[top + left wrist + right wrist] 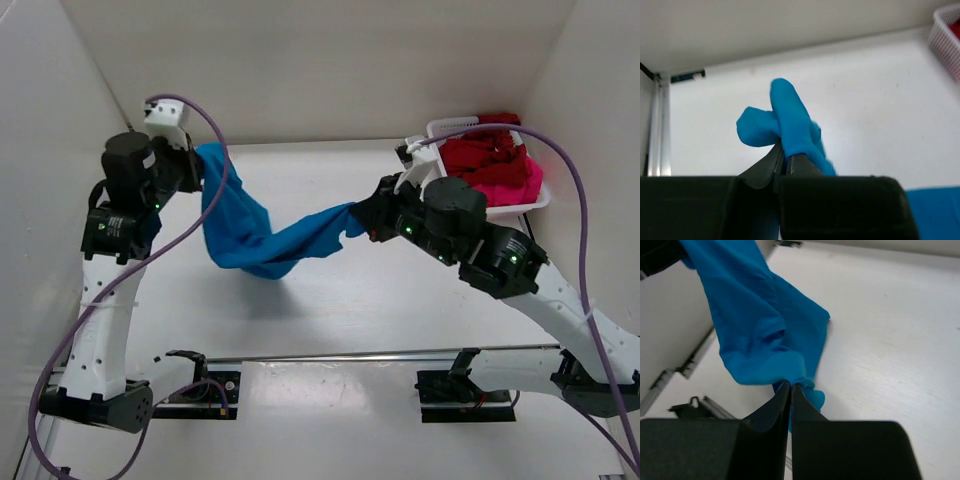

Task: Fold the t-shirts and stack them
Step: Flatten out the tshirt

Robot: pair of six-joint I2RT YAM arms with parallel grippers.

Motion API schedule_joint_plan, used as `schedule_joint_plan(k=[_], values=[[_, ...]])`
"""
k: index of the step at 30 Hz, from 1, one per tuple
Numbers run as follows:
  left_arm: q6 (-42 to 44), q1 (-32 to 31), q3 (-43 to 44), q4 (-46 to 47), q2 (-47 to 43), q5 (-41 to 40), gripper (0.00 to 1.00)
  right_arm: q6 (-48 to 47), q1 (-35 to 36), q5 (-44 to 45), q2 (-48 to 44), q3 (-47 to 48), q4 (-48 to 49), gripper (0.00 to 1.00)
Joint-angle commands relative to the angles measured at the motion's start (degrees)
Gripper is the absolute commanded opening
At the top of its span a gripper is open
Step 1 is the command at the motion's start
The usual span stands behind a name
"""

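Observation:
The bright blue t-shirt point(250, 235) hangs in a sagging band above the table between both arms. My left gripper point(197, 168) is shut on its left end, where a bunch of blue cloth point(785, 125) sticks out past the closed jaws of the left gripper point(785, 156). My right gripper point(362, 222) is shut on the other end. In the right wrist view the blue t-shirt point(755, 330) spreads away from the pinched tips of the right gripper point(791, 385). The dark red t-shirt point(480, 155) and pink-magenta t-shirt point(520, 185) lie crumpled in the basket.
A white mesh basket point(445, 128) stands at the back right corner; its wall point(945, 40) shows at the right edge of the left wrist view. White walls close in the table on the left, back and right. A metal rail point(380, 354) runs across near the arm bases.

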Motion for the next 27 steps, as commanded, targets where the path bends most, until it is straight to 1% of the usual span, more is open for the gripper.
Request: schedule_joint_plan(k=[1,2,3,5,6,7,8,9,10,11,12,13,14,15,16,17,18,19,20,21,22,23,24,26,27], values=[[0.0,2.0,3.8,-3.7,5.7,1.9,0.10,-0.5,2.0,-3.0,-3.6,-0.6,7.8,0.00],[0.0,2.7,5.3,-3.7,7.8,2.4,0.10,0.2,2.0,-3.6,-3.6,-1.3,8.4,0.00],[0.0,2.7,8.6,-3.7,12.7,2.4,0.10,1.0,2.0,-4.1,-4.1,-3.0,8.9,0.00],[0.0,2.7,13.6,-3.7,19.1,2.4,0.12,3.2,2.0,-4.1,-4.7,-5.0,8.9,0.00],[0.0,1.5,19.5,-3.7,26.2,2.4,0.13,4.0,2.0,-3.0,-5.3,-6.5,8.9,0.00],[0.0,0.6,23.1,-3.7,30.3,1.3,0.17,5.5,2.0,-1.5,-5.3,-7.1,9.4,0.00],[0.0,-0.4,26.8,-4.6,34.5,0.3,0.26,6.3,2.0,-0.4,-5.3,-7.1,9.4,0.00],[0.0,-2.6,36.1,-6.6,44.1,0.3,0.43,7.2,1.5,0.9,-5.3,-7.8,9.4,0.00],[0.0,-3.8,41.9,-9.6,49.3,-1.5,0.60,10.3,0.5,2.7,-5.3,-7.8,8.3,0.00],[0.0,-5.1,47.6,-15.6,54.3,-3.8,0.93,13.0,-1.1,5.1,-4.1,-7.8,6.5,0.00],[0.0,-7.8,55.9,-17.2,61.8,-7.4,1.00,15.6,-2.3,9.5,-3.5,-6.4,4.1,0.00],[0.0,-8.8,57.3,-18.1,63.5,-11.0,1.00,18.2,-3.4,10.9,-2.7,-5.4,-1.4,0.00],[0.0,-9.3,56.8,-18.1,63.5,-14.8,1.00,20.9,-5.2,11.9,-1.3,-4.6,-3.5,0.00],[0.0,-8.8,50.7,-16.3,59.5,-14.9,1.00,20.9,-5.7,12.5,-1.3,-4.6,-4.7,0.00],[0.0,-8.0,45.8,-14.3,55.9,-13.9,1.00,20.9,-5.7,12.5,-0.6,-4.6,-5.5,0.00],[0.0,-7.0,40.6,-12.1,51.9,-10.4,1.00,20.9,-6.5,12.5,-0.6,-5.1,-5.5,0.00],[0.0,-5.2,31.4,-10.2,43.7,-9.3,1.00,21.4,-7.1,12.5,-0.6,-5.9,-5.5,0.00],[0.0,-4.6,27.5,-8.9,40.1,-7.8,1.00,21.5,-7.6,11.6,-0.6,-7.5,-5.5,0.00],[0.0,-4.6,24.1,-8.9,36.7,-7.2,1.00,22.1,-7.6,11.6,-0.6,-8.3,-5.5,0.00],[0.0,-4.6,16.5,-8.9,33.5,-7.2,1.00,22.1,-8.2,11.1,-0.6,-9.0,-5.5,0.00],[0.0,-4.6,12.3,-9.9,27.5,-7.2,1.00,22.7,-8.2,11.1,-0.6,-10.3,-5.5,0.00],[0.0,-5.2,8.5,-11.8,24.9,-7.7,0.99,22.7,-8.7,10.6,-0.6,-10.9,-5.5,0.00],[0.0,-4.6,1.8,-13.2,21.7,-7.1,0.97,22.7,-8.7,10.6,-0.6,-12.0,-5.5,0.00],[0.0,-3.5,-3.7,-17.0,20.2,-3.1,0.95,22.7,-8.7,10.6,-0.6,-13.1,-5.5,0.00],[0.0,-3.0,-8.1,-17.5,20.2,-2.0,0.94,22.7,-8.7,10.6,-0.6,-14.2,-5.5,0.00]])
